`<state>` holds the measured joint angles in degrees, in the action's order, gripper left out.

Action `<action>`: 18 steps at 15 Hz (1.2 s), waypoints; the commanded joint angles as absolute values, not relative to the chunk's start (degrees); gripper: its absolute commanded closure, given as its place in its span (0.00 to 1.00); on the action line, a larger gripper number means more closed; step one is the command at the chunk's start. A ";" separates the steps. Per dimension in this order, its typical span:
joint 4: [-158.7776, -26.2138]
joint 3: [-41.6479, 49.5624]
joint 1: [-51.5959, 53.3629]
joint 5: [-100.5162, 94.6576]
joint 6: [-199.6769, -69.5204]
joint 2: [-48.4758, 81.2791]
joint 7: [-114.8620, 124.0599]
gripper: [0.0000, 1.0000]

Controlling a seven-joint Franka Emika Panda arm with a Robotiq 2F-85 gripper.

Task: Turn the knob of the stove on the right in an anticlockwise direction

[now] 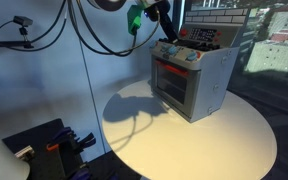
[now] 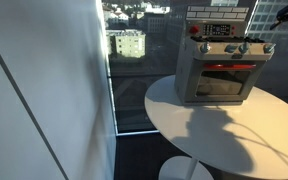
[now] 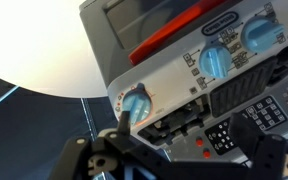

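The grey toy stove (image 1: pixel 191 82) with a red-handled glass door stands on a round white table (image 1: pixel 219 145); it shows in both exterior views (image 2: pixel 222 72). In the wrist view its front panel (image 3: pixel 184 75) carries three blue knobs: one on the left (image 3: pixel 134 103), one in the middle (image 3: pixel 215 62) and one on the right (image 3: pixel 259 35). My gripper (image 1: pixel 163 27) hovers at the stove's top corner by the knob row. In the wrist view the gripper (image 3: pixel 199 110) is open and empty; one dark finger lies right beside the left knob, the other is far to the right.
The table's rim (image 2: pixel 199 135) is close behind the stove. Black cables (image 1: pixel 84 30) hang along the white wall behind. Dark equipment (image 1: pixel 44 145) sits low beside the table. A window with a city view (image 2: pixel 129 45) lies behind the stove.
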<state>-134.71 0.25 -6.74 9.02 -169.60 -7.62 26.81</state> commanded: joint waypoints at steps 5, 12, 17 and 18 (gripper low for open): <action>-130.03 1.73 -6.31 16.27 -172.73 -2.73 27.76 0.00; -125.51 2.58 -5.26 22.68 -174.49 2.64 27.42 0.00; -123.10 2.38 -4.85 24.67 -176.50 5.71 27.46 0.00; -122.72 2.28 -4.81 25.27 -176.79 6.17 27.34 0.00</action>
